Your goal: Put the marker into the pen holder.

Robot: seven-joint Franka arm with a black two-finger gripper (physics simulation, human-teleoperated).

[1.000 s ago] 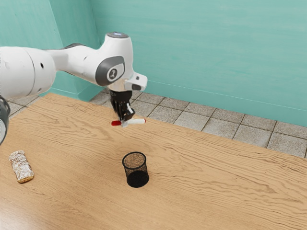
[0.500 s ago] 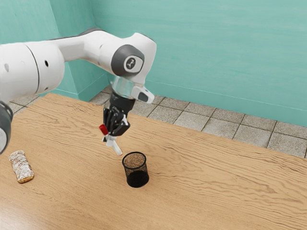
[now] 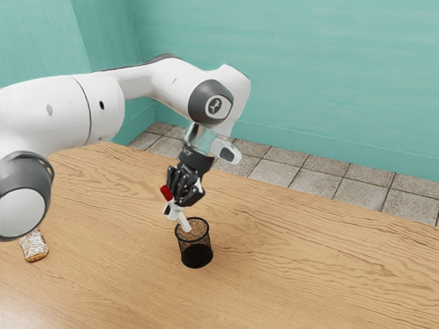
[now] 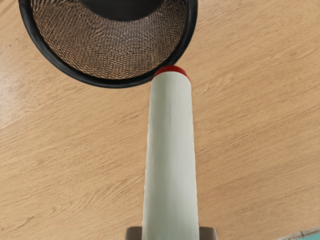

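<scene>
There is room around and inside the pen holder (image 3: 196, 256), its rim (image 4: 110, 83) an obstacle near the marker (image 4: 171, 150).

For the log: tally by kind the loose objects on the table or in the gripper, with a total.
Marker: 1, in the gripper
Pen holder: 1
White-dusted roll: 1, partly hidden by the arm
Total: 3

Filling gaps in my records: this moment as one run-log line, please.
claw: shut on marker | pen holder: upright on table | marker: tilted, one end near holder's opening | insertion: unfinished
</scene>
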